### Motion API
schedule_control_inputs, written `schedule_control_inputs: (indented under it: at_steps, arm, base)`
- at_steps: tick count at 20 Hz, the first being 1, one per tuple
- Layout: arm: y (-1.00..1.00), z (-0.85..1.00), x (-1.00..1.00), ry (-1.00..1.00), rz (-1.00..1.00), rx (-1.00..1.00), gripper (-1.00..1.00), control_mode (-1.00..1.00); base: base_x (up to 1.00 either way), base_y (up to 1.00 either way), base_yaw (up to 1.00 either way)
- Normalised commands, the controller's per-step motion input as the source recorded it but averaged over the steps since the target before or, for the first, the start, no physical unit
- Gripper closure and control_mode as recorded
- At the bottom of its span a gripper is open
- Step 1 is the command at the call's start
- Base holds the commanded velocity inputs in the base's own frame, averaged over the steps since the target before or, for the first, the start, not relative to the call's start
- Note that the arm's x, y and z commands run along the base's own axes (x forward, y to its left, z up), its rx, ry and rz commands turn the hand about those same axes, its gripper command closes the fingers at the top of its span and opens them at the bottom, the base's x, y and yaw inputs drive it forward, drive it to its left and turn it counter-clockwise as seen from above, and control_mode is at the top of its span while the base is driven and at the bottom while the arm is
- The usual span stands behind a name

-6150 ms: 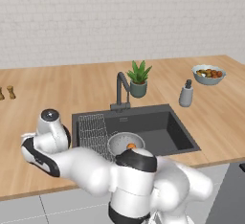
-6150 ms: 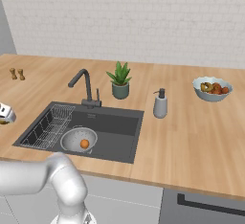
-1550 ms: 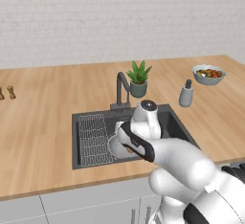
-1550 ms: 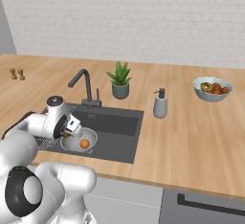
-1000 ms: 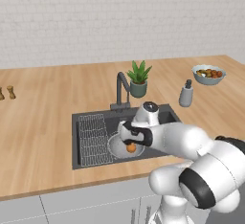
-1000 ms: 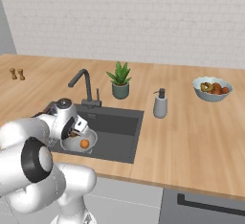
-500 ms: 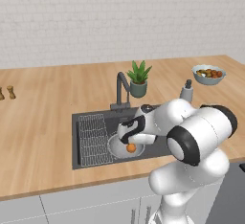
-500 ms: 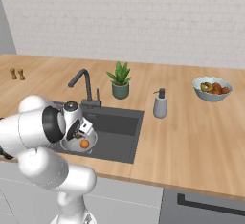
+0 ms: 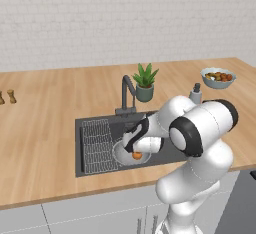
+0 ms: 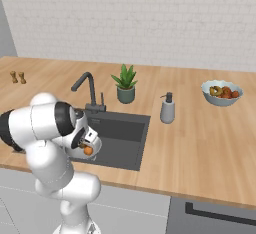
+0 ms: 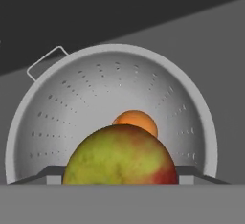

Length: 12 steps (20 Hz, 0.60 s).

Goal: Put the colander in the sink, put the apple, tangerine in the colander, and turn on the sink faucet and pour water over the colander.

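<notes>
The pale perforated colander (image 11: 95, 94) sits on the floor of the dark grey sink (image 11: 215, 50), with the orange tangerine (image 11: 135, 121) resting in its bottom. My gripper (image 11: 118, 175) hangs just above the colander, shut on the yellow-green, red-blushed apple (image 11: 119, 156), which hides part of the tangerine. From the left base view the gripper (image 9: 131, 140) is low inside the sink (image 9: 90, 128), over the colander (image 9: 122, 157) and the tangerine (image 9: 136, 155). The dark gooseneck faucet (image 9: 125, 90) stands behind the basin; no water runs from it.
A wire rack (image 9: 97, 138) fills the sink's left part. A potted plant (image 9: 145, 83) and a grey soap dispenser (image 10: 167, 109) stand behind the sink. A blue-grey fruit bowl (image 10: 221, 93) is at the far right, two small shakers (image 9: 7, 97) at the far left.
The hand has swung from the left counter over to the sink and come down above the colander. In the last second the arm's elbow has risen slightly while the hand stayed over the colander.
</notes>
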Motion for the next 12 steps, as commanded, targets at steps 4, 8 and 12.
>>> schedule_control_inputs:
  at_steps: [4,8,12]
  arm:
    - [0.00,-0.09,0.12,0.00,0.00,0.00,-1.00,-1.00]
    - [0.00,0.00,0.02,0.00,0.00,0.00,-1.00,-1.00]
    - [0.00,0.00,0.00,0.00,0.00,0.00,-1.00,-1.00]
  base:
    - [0.00,0.00,0.00]
    - [0.00,0.00,0.00]
    - [0.00,0.00,0.00]
